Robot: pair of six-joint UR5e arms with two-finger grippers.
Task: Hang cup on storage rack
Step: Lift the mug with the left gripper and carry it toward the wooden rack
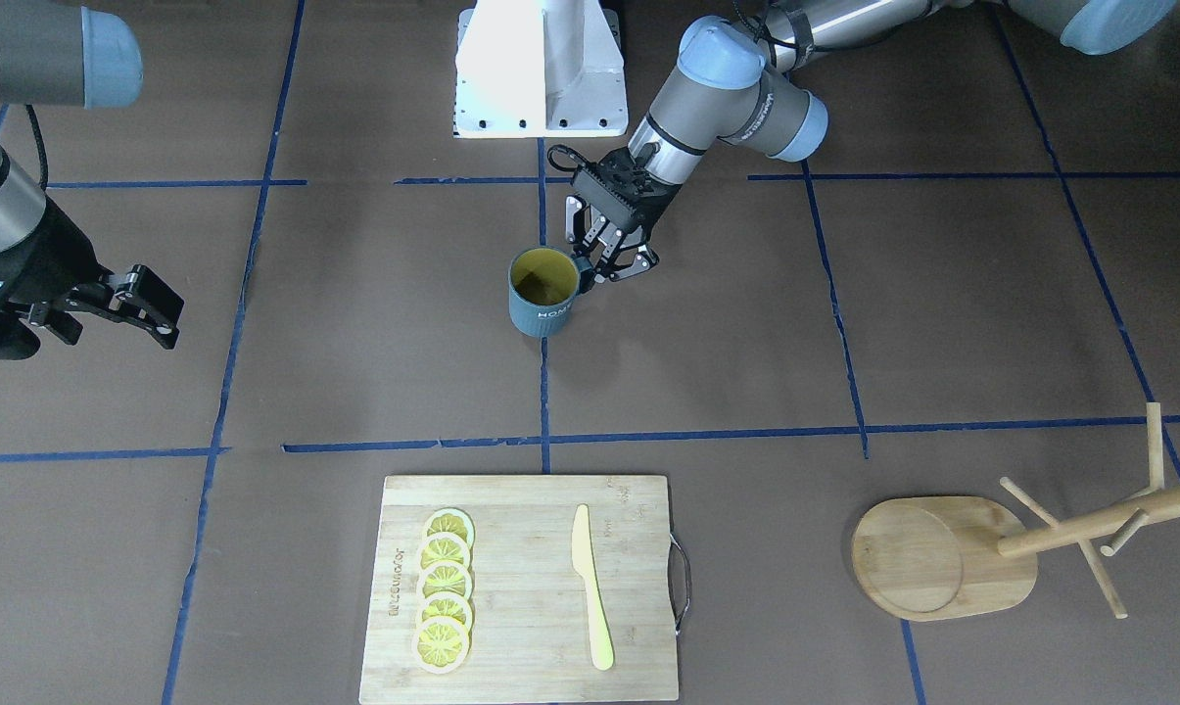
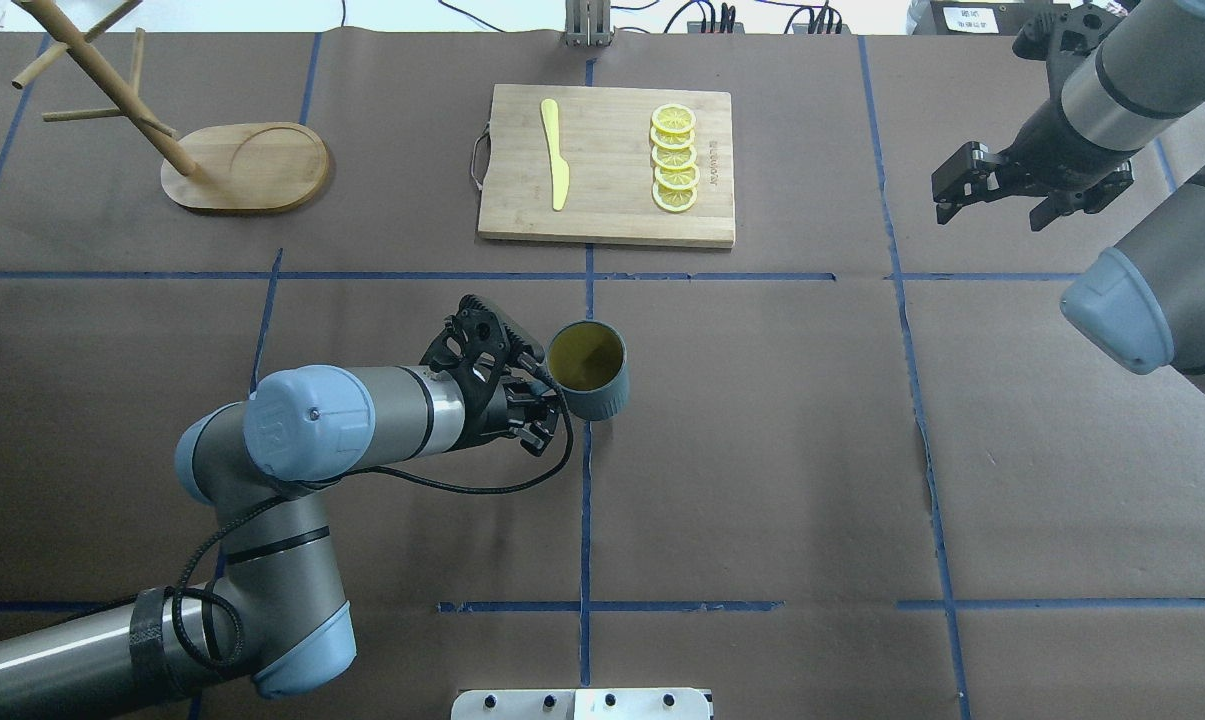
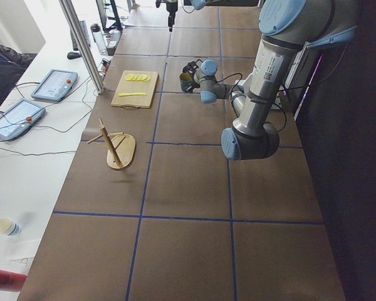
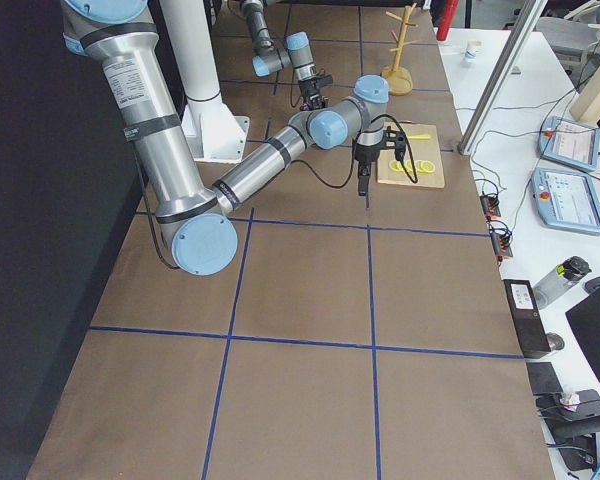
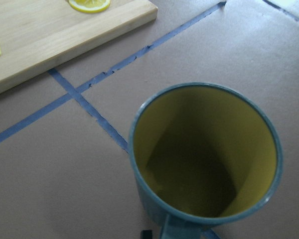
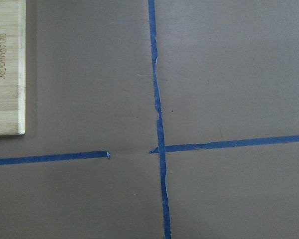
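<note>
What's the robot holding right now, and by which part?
Left gripper sits at the handle of the cup; it is clamped on it. Right gripper is open and holds nothing.

Cup (image 2: 602, 402): middle of table, nearer than the board.
Rack (image 2: 262, 172): far left.
Board (image 2: 612, 150): far centre.
Knife (image 2: 554, 155): on board, left of lemon slices (image 2: 674, 158).
Left gripper (image 2: 545, 403): just left of cup.

I work in a robotics lab: my table (image 2: 762, 450) wears brown paper gridded with blue tape (image 2: 584, 520), a white bolted pedestal (image 1: 541, 69) stands at its edge, and teach pendants (image 3: 53, 84) with trailing cables (image 3: 25, 152) lie on the white side bench (image 3: 31, 188).
</note>
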